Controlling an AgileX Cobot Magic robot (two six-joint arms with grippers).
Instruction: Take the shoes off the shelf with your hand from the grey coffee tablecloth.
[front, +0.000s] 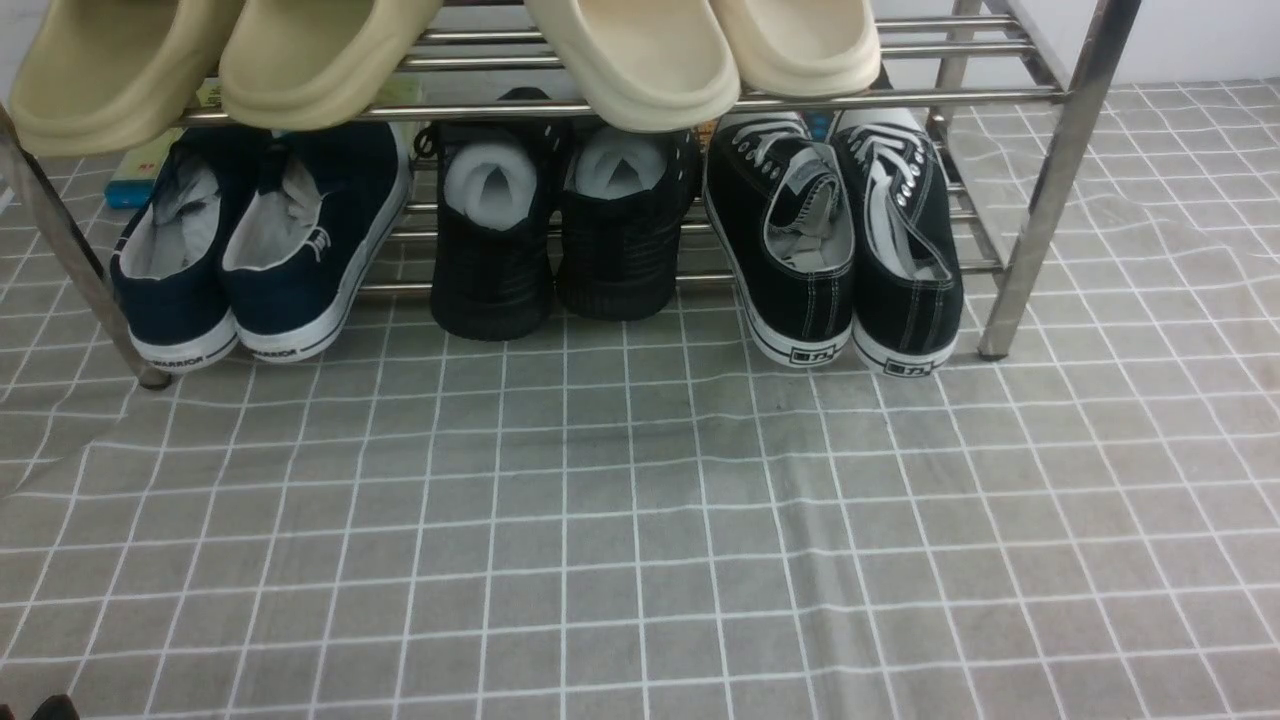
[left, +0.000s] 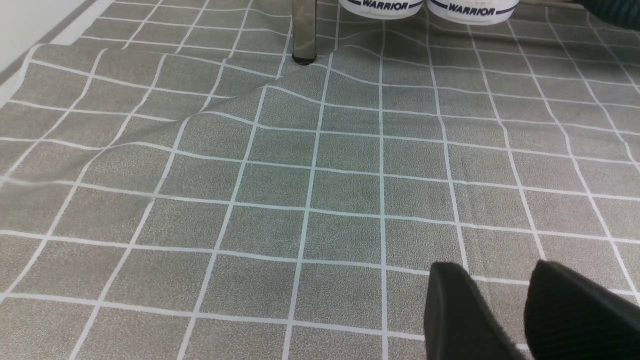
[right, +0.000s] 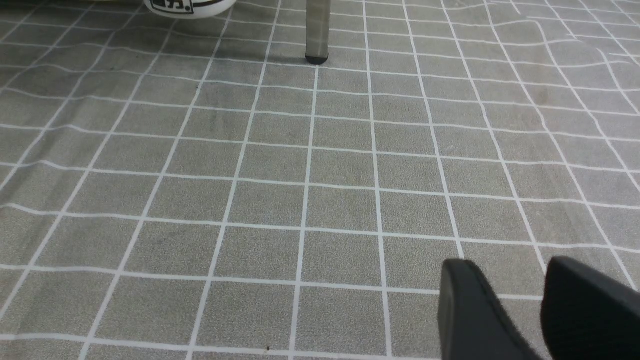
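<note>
Front view: the shoes (front: 835, 240) stand side by side on the lower tier of the shelf (front: 1060, 180), at about 1 o'clock. Their heels face the robot and their toes point to 12, so the long axis runs 6 to 12. Neither has been lifted, so the whole task is left.

Left wrist view: the left gripper (left: 497, 272) hangs low over the cloth (left: 250, 200) with its jaws apart and nothing between them.

Right wrist view: the right gripper (right: 510, 270) is also parted and empty. One shoe's white heel (right: 190, 6) lies well ahead of it, beside a shelf leg (right: 317, 30). The reach, grasp and pull-out are not yet done.
</note>
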